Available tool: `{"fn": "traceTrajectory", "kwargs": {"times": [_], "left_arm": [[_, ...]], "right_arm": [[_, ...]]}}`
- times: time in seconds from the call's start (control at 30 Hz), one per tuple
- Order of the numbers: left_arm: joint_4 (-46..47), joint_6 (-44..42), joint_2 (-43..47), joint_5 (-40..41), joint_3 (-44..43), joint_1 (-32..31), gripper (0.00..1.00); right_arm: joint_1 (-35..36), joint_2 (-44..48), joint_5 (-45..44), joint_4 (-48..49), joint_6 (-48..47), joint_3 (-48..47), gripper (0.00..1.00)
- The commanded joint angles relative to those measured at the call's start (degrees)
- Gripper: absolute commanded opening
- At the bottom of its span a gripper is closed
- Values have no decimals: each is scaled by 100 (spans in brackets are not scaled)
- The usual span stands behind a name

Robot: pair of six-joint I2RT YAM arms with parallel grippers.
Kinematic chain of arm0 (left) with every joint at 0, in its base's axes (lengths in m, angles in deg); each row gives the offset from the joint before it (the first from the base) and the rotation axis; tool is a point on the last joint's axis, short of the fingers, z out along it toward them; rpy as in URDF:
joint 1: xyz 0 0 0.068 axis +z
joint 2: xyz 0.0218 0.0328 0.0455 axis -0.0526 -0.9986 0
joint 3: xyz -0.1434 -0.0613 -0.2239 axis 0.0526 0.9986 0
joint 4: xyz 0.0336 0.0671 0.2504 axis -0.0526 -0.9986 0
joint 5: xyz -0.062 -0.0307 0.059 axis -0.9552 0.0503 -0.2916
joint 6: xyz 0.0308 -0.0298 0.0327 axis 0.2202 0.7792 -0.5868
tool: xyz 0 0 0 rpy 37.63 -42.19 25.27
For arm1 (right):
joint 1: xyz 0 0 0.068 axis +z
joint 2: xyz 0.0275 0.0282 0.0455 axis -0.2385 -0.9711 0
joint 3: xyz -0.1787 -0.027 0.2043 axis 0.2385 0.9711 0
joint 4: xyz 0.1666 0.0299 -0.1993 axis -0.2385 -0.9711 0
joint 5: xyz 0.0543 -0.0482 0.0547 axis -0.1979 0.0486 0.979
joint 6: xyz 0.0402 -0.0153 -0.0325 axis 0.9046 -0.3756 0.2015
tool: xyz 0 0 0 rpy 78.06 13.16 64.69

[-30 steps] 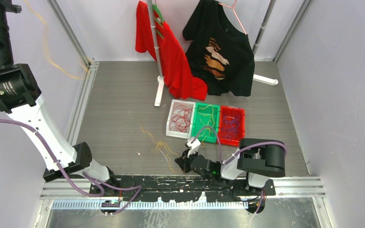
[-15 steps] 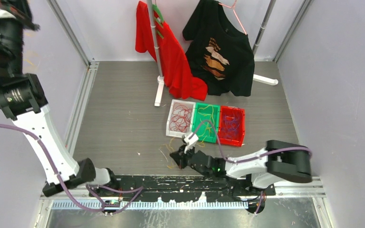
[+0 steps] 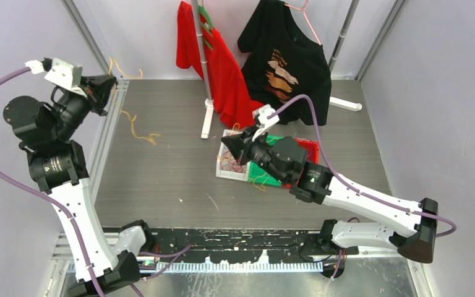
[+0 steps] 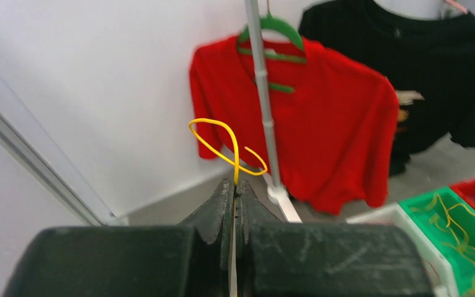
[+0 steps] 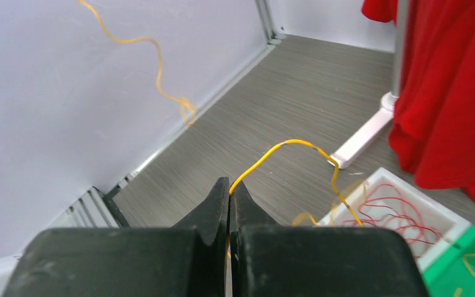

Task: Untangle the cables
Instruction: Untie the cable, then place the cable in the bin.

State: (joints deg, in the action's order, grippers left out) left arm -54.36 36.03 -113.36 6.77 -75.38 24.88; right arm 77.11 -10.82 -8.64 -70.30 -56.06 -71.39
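- While my left gripper (image 3: 107, 85), up at the upper left of the top view, is pressed together on a yellow cable (image 3: 135, 127), only a thin strand sits in the pinch, so a quick swing could let it slide out.
- Its loose tail hangs beside the metal rail (image 3: 107, 135) at the floor's left edge, where I judge it could catch.
- My right gripper (image 3: 227, 142), at the middle of the frame, is pinching a second yellow cable (image 5: 282, 144) high above the white tray (image 3: 221, 172).
- That strand arcs down to the tray's rim, close to the red cables (image 5: 402, 210). If I pull away, it might hook them and drag them out.
- Letting go here would drop yellow among red rather than into the green tray (image 5: 451, 253) next door.
- No strand joining my two cables shows, though I cannot rule one out.
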Motion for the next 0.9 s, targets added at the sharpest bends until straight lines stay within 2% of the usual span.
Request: {"fn": "traceTrajectory", "kwargs": {"times": [0.0,0.3,0.63,0.87], "left_arm": [[-648,-319,143,-537,298,11,0],[-1062,-607,425,-777,1048,10,0],[-1251,-780,346,-778,837,10,0],[-1248,-796,342,-758,793,12,0]], "right_arm": [[-303,125,362,-1355,-183,-575,1],[-1001,339,808,-1990,97,-787,1],[-1557,432,1084,-2399,-220,-2010,1],[-1705,397,933,-2498,-468,-1813,1]]}}
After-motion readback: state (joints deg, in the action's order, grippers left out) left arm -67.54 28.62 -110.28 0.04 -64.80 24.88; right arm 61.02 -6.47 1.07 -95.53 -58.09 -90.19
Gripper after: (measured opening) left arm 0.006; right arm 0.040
